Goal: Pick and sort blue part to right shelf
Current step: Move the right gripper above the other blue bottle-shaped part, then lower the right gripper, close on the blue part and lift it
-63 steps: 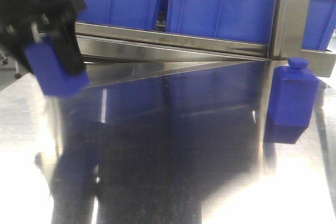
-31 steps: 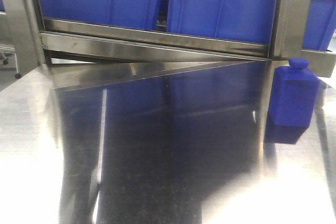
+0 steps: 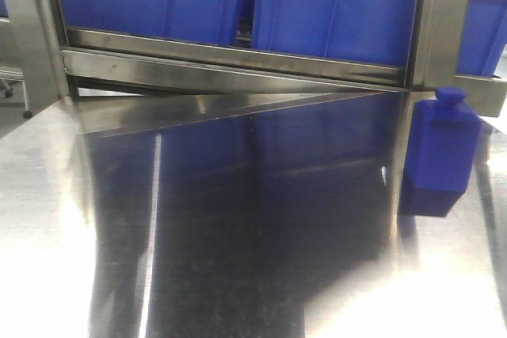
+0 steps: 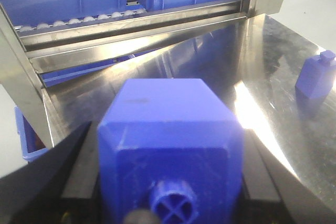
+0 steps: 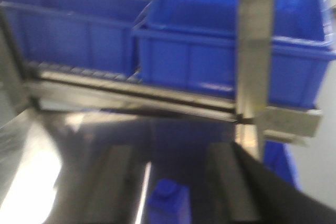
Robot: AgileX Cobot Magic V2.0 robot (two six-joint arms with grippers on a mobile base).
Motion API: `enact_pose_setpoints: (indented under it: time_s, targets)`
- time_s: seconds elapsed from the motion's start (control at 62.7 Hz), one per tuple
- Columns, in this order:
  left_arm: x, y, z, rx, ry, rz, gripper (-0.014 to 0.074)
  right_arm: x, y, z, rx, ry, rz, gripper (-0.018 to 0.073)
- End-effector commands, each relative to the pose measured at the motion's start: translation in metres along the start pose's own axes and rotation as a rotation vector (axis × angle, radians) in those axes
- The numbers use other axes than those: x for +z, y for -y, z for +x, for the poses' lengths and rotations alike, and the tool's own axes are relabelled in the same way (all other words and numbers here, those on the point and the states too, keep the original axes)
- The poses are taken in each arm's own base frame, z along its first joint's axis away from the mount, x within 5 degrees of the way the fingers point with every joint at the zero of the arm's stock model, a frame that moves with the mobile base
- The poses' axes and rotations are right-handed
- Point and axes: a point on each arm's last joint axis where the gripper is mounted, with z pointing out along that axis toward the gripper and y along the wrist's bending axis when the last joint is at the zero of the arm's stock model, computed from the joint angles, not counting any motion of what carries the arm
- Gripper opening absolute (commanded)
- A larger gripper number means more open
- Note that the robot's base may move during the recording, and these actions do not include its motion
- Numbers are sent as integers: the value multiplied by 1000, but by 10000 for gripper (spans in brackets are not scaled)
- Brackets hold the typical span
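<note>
While hovering above the tabletop [image 4: 220, 72], clamps one blue part [image 4: 168, 114] in the left end effector [image 4: 170, 137], cap toward the wrist, long axis aimed forward. Spreads the right end effector [image 5: 170, 156] wide and empty, well back from and above a second blue part [image 5: 168, 200] standing upright. Faces the right shelf [image 3: 440, 21] straight ahead, blue bins [image 3: 333, 9] beyond its rail [image 3: 238, 65]; probably needs a forward, upward carry.
</note>
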Motion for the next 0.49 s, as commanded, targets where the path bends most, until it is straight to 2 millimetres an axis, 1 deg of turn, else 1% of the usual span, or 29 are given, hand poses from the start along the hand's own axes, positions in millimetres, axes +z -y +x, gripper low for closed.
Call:
enact_pose_setpoints:
  time_s: [0.0, 0.112, 0.239, 0.287, 0.303, 0.351, 0.431, 0.447, 0.462, 0.478]
  targets:
    - [-6, 0, -15, -3, 122, -9, 293, 13, -8, -19, -7, 24, -74, 577]
    - [-6, 0, -16, -8, 129, -6, 293, 32, -18, -18, -16, -64, -137, 584]
    - [-6, 0, -16, -11, 131, -4, 293, 51, -26, -27, -29, -240, -148, 584]
    - [-6, 0, -16, -11, 131, -4, 293, 60, -28, -32, -24, -349, -129, 584]
    - [-6, 0, -16, -12, 131, -3, 293, 62, -29, -37, -23, -366, -124, 584]
    - [-6, 0, -16, -12, 131, -3, 293, 75, -31, -44, -9, -462, -96, 584]
    - [-6, 0, -16, -12, 131, -3, 293, 91, -31, -54, 30, -580, -39, 584]
    - [-6, 0, -16, -12, 131, -3, 293, 94, -31, -60, 43, -588, -30, 584]
    - [-6, 0, -16, -12, 131, -3, 293, 99, -31, -60, 60, -627, -11, 584]
    - [-6, 0, -16, -12, 131, -3, 293, 103, -32, -64, 74, -636, -2, 584]
